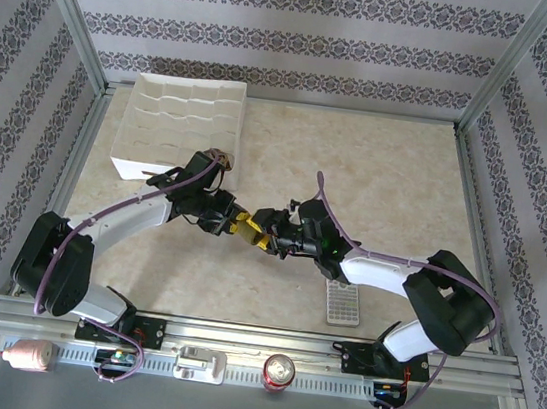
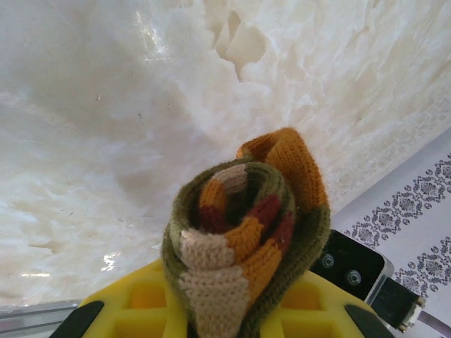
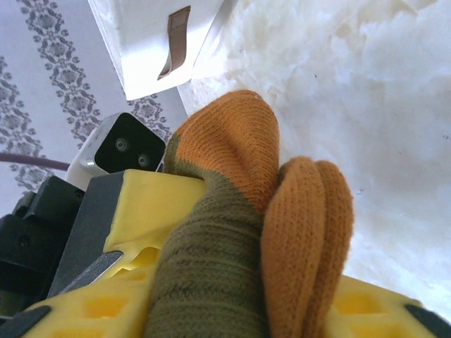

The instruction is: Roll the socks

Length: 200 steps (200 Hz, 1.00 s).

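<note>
Left jaws nearly closed, pinching rolled olive-green knit sock (image 2: 243,232) with orange toe and striped cuff, held over mid pale marbled worktop (image 1: 399,171). Right jaws around toe end, grip unclear. Risk: loose toe slips out, roll unwinds if arms pull apart.

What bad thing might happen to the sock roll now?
1. The socks are rolled up and pinched in the left gripper, but an orange end pokes out loose, so the roll may unwind.
2. The right gripper has its fingers around the orange toes. If the two arms tug apart, the roll might stretch open or slip out of one gripper.
</note>
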Motion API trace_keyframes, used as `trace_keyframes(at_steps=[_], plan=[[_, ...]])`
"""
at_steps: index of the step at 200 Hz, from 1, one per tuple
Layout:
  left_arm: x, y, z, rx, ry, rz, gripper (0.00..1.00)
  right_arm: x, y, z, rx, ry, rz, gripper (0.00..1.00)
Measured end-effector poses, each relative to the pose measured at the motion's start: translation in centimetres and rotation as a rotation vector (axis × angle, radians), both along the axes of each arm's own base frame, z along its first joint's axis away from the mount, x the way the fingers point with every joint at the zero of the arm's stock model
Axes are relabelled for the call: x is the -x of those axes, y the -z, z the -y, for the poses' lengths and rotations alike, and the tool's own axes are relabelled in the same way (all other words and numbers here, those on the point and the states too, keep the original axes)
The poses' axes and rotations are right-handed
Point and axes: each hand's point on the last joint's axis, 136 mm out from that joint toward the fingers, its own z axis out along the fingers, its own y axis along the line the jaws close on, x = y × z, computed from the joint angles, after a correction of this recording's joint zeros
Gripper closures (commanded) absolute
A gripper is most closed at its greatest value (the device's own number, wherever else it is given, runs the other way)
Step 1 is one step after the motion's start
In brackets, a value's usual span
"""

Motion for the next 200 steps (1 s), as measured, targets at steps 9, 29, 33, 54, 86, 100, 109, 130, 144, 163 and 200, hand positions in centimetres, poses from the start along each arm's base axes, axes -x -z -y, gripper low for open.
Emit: trace_keyframes(at_steps=[9, 29, 33, 54, 86, 100, 109, 130, 144, 163, 200], plan=[[0.0, 0.1, 0.0, -0.001, -0.001, -0.002, 1.0, 0.0, 0.0, -0.1, 0.01, -0.007, 0.007, 0.68], [0.2, 0.3, -0.2, -0.006, -0.006, -0.008, 1.0, -0.1, 0.0, -0.2, 0.051, -0.028, 0.02, 0.81], [0.2, 0.4, -0.2, -0.008, -0.008, -0.008, 0.96, -0.1, -0.1, -0.2, 0.058, -0.029, 0.016, 0.84], [0.1, 0.0, -0.4, -0.01, -0.012, 0.009, 0.47, -0.3, -0.9, -0.3, 0.128, -0.068, 0.06, 0.87], [0.1, -3.1, -2.4, -0.078, -0.039, 0.097, 0.31, -1.8, -5.0, -0.3, 0.314, -0.147, 0.21, 0.99], [-0.5, -6.0, -4.2, -0.111, -0.082, 0.19, 0.31, -2.8, -7.8, -0.5, 0.396, -0.194, 0.31, 1.0], [-0.4, -7.5, -5.6, -0.14, -0.122, 0.242, 0.31, -3.9, -9.8, -0.8, 0.45, -0.224, 0.387, 1.0], [1.1, -8.7, -9.4, -0.235, -0.205, 0.284, 0.33, -6.7, -13.5, -1.8, 0.553, -0.28, 0.54, 1.0], [2.3, -8.0, -11.4, -0.303, -0.239, 0.27, 0.36, -8.4, -14.4, -2.7, 0.619, -0.327, 0.602, 1.0], [4.2, -5.7, -13.6, -0.387, -0.262, 0.216, 0.39, -10.8, -14.4, -4.0, 0.701, -0.389, 0.652, 1.0], [7.7, -2.3, -16.2, -0.489, -0.272, 0.138, 0.49, -13.8, -12.5, -6.8, 0.778, -0.503, 0.718, 1.0]])
